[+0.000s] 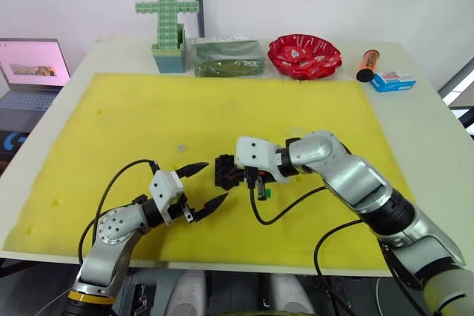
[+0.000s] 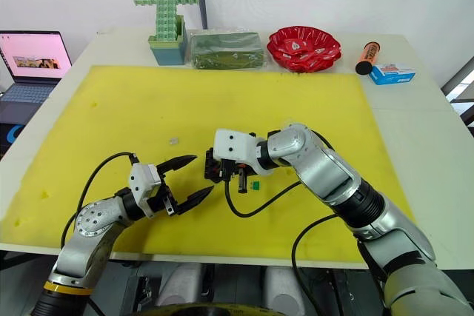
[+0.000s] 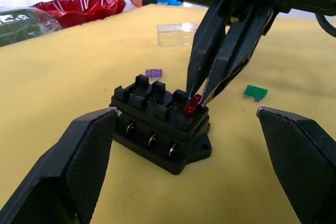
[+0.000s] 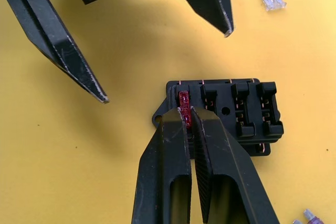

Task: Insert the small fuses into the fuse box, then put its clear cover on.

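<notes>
1. We saw the right tool (image 4: 187,116) pinched shut on the tiny red plastic fuse (image 4: 184,102), pressing it into an end slot of the small black ribbed fuse box (image 3: 160,124).
2. Box sat on the yellow foam mat (image 1: 148,123) on the counter, approx. mid-front.
3. Left tool (image 1: 205,185) hovered just beside the box, fingers spread wide, holding nothing.
4. Green fuse (image 3: 255,92), purple fuse (image 3: 153,73) & grey-white fuse (image 4: 273,1) lay loose on the mat near the box.
5. Clear rectangular plastic cover (image 3: 177,33) lay further off.
</notes>
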